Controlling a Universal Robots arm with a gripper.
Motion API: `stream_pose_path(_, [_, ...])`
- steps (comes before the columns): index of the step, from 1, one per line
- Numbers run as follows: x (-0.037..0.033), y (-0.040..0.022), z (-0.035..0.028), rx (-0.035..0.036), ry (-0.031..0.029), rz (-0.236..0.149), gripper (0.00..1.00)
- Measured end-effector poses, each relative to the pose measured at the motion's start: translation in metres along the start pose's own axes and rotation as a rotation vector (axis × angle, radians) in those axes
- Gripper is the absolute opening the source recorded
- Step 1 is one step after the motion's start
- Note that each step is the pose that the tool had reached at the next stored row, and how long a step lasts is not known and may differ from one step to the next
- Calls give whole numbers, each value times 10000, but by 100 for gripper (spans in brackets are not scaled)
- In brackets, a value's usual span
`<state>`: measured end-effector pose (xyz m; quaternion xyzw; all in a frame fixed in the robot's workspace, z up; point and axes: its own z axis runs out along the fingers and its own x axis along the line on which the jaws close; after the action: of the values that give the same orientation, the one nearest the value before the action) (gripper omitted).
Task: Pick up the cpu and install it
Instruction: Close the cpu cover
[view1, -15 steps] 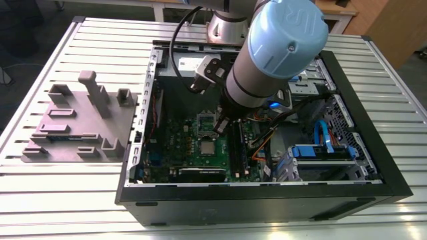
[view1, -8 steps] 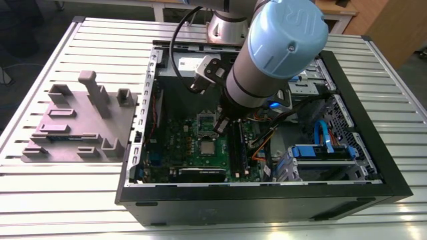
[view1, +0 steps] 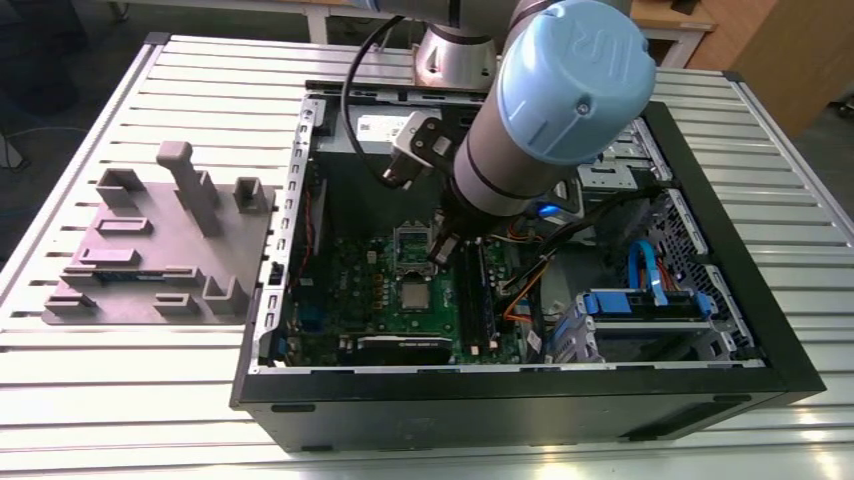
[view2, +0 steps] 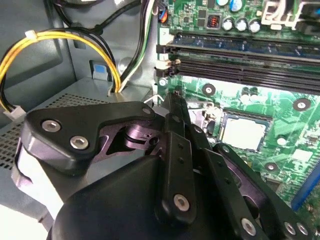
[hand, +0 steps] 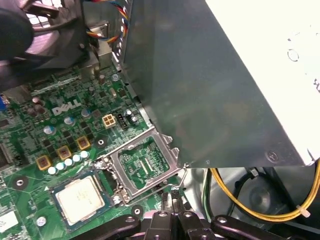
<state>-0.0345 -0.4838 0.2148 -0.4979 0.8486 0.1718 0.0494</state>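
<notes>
Exterior view: a table (view1: 134, 400) of silver ribbed metal slats fills most of the scene, with a dark floor beyond its far corner on the exterior view's left and light wooden furniture (view1: 761, 50) on the exterior view's right. On the slats lies a black computer case (view1: 534, 400), its side off and its inside facing up. Just beside it, toward the exterior view's left, sits a grey moulded fixture block (view1: 160, 250) with upright posts and shallow pockets.

The arm (view1: 561, 90), grey with a pale blue cap, reaches down into the case over the green motherboard (view1: 360, 290). The cpu (view1: 418, 293) lies flat in its socket on the board, silver top upward, and both wrist views show it there (view2: 243, 134) (hand: 80, 196). In the first wrist view the socket's metal hold-down frame (hand: 145, 162) stands hinged open next to the chip, not over it.

The tool (view1: 447, 243) hangs close above the board near that open frame, apart from the cpu. In both wrist views (view2: 173, 102) (hand: 169, 199) its 2 fingers are pressed together with nothing visible between them.

A large grey metal box (hand: 210, 90) stands close beside the socket, and yellow cables (view2: 60, 35) curve along the case wall.
</notes>
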Motion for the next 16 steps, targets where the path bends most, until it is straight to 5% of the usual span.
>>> stream_pose_path(5, [-37, 9, 51, -146, -256, -26, 10])
stream_pose_path(9, [-47, 6, 96, -208, -364, -35, 10])
stream_pose_path(12, [-49, 5, 115, -285, -499, -50, 10])
stream_pose_path(16, [-51, 3, 128, -270, -523, -63, 10])
